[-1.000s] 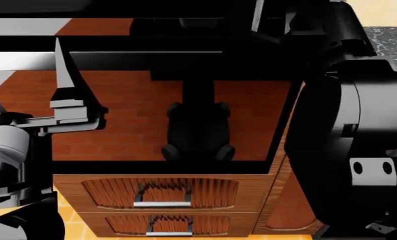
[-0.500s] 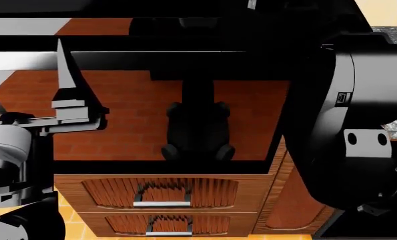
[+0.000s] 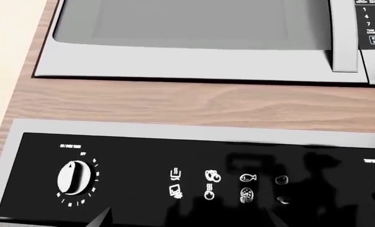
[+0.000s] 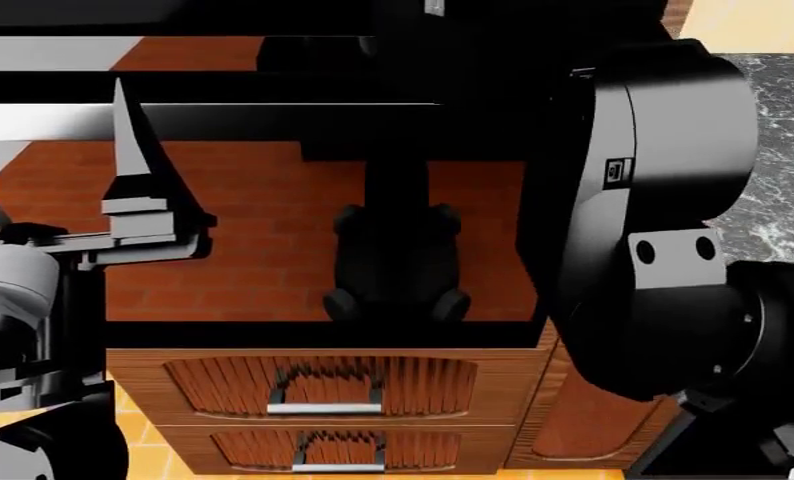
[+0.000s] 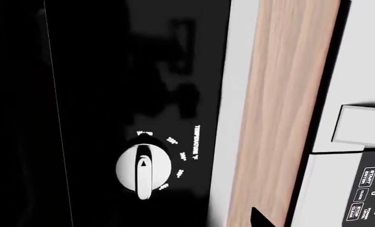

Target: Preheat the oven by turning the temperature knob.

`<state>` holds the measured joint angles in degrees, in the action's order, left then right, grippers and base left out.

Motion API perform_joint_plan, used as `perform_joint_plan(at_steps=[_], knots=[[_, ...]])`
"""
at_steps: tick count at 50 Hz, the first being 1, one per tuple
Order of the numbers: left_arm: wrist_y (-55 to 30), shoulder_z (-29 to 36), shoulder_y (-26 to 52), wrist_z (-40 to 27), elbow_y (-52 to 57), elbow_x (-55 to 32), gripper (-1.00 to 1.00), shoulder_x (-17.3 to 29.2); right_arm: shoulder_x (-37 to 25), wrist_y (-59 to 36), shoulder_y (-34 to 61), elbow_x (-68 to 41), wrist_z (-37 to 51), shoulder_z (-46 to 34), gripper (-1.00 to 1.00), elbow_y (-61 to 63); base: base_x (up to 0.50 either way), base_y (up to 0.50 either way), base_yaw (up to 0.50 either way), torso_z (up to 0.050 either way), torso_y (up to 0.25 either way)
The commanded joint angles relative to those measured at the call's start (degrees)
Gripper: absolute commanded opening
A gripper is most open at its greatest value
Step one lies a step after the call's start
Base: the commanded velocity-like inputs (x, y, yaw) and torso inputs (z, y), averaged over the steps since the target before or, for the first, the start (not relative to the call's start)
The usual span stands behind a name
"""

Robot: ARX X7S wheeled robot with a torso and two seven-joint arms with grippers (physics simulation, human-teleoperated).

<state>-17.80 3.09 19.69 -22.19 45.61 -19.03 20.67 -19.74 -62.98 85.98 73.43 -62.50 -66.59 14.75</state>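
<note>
The white temperature knob (image 5: 143, 170) sits near the right edge of the glossy black oven (image 4: 317, 230) panel, apart from the right gripper, whose grip cannot be told.

The oven's black control panel (image 5: 112, 94) carries the word "TEMPERATURE" beside the white temperature knob (image 5: 142, 169), ringed by degree numbers too small to make out. The microwave keypad (image 5: 367, 189) shows "START ENTER", "TIME COOK", "CLOCK", "STOP CLEAR" and digits 1, 4, 7, 8. The second knob (image 3: 74, 177) has an illegibly small label; cooking-mode icons (image 3: 209, 184) sit mid-panel.
</note>
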Motion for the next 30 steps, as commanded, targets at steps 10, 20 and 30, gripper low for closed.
perform_joint_plan(at_steps=[10, 20, 30], knots=[[0.13, -0.14, 0.09, -0.35, -0.18, -0.60, 1.00, 0.38, 1.21, 1.23, -0.72, -3.96, 3.46, 1.73, 1.00, -6.35, 0.00, 0.00, 0.00, 0.000, 0.000], [0.26, -0.15, 0.18, -0.46, -0.45, -0.88, 1.00, 0.52, 1.51, 1.67, -0.45, -4.79, 4.14, 2.21, 1.00, -8.34, 0.00, 0.00, 0.00, 0.000, 0.000], [0.46, -0.04, 0.18, -0.51, -0.66, -1.07, 1.00, 0.68, 1.90, 2.28, 0.44, -5.98, 4.89, 3.10, 1.00, -10.71, 0.00, 0.00, 0.00, 0.000, 0.000]])
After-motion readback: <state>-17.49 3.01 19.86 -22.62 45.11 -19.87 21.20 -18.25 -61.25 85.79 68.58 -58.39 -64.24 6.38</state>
